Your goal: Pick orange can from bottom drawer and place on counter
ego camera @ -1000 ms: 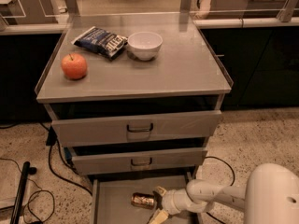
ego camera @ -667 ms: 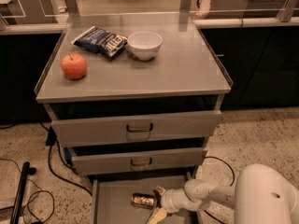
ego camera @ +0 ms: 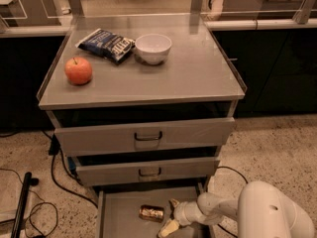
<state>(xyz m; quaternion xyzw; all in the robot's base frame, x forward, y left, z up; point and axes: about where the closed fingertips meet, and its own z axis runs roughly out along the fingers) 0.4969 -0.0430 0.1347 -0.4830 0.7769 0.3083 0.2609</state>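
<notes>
Orange-gold, the can lies on its side on the floor of the pulled-out bottom drawer. Just right of it sits the claw, fingers spread apart, their tips near the can's right end; whether they touch it I cannot tell. Against a second ago, the can sits as it was but the claw is lower, while the bulky white arm behind the claw has shifted left.

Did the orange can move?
No. The orange can sits where it was in the bottom drawer, below the middle drawer's handle; the gripper is just beside it.
</notes>
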